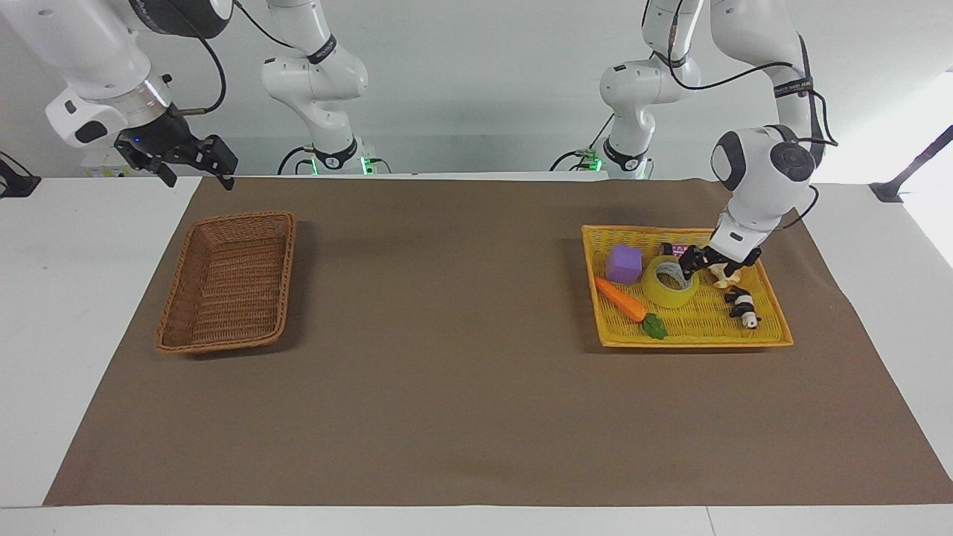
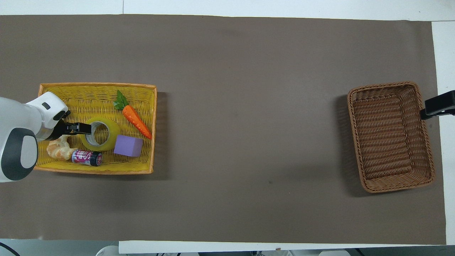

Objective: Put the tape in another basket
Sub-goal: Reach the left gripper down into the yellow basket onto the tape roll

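Observation:
The tape [image 1: 670, 284], a yellow roll with a white core, lies flat in the yellow tray [image 1: 700, 321] at the left arm's end of the table; it also shows in the overhead view [image 2: 103, 133]. My left gripper [image 1: 696, 264] is low over the tray, open, at the roll's rim on the side toward the croissant [image 1: 721, 275]; in the overhead view the left gripper [image 2: 81, 128] reaches the roll's edge. The brown wicker basket [image 1: 223, 279] stands empty at the right arm's end. My right gripper [image 1: 190, 160] waits open, raised beside it.
The tray [image 2: 96, 92] also holds a purple cube [image 2: 128, 145], a toy carrot [image 2: 137, 121], a small can [image 2: 86, 157], the croissant [image 2: 58, 149] and a panda figure [image 1: 744, 307]. A brown mat [image 1: 447, 357] covers the table between tray and basket [image 2: 391, 137].

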Motion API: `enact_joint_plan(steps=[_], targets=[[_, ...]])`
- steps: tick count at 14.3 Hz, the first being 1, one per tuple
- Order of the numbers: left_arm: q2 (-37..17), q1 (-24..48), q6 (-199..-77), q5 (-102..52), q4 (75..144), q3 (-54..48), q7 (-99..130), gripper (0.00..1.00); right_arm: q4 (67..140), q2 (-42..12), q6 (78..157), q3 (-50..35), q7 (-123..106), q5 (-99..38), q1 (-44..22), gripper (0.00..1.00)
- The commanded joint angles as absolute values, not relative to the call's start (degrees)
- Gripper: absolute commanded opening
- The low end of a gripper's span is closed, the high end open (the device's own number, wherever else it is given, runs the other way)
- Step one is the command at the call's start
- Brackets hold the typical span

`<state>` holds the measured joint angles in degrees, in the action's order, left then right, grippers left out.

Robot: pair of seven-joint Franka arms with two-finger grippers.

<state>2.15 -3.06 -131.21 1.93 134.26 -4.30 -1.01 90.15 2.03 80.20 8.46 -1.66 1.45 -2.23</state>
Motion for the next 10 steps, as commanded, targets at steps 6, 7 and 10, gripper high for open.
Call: enact_joint_plan(steps=[6,7,10], targets=[[3.25,1.23,-132.72,1.41,137.02,-3.69,-0.79,0.95,91.32,3.08,80.68,8.44,-2.55,1.58,-2.2,1.0],[3.25,1.14,-132.8,1.41,137.11,-3.78,-0.79,0.95,91.32,3.08,80.68,8.44,-2.55,1.58,-2.2,1.0],[2.38,0.97,-133.15,1.41,137.28,-3.69,-0.97,0.93,91.23,3.08,80.68,8.53,-2.55,1.58,-2.28,1.0]])
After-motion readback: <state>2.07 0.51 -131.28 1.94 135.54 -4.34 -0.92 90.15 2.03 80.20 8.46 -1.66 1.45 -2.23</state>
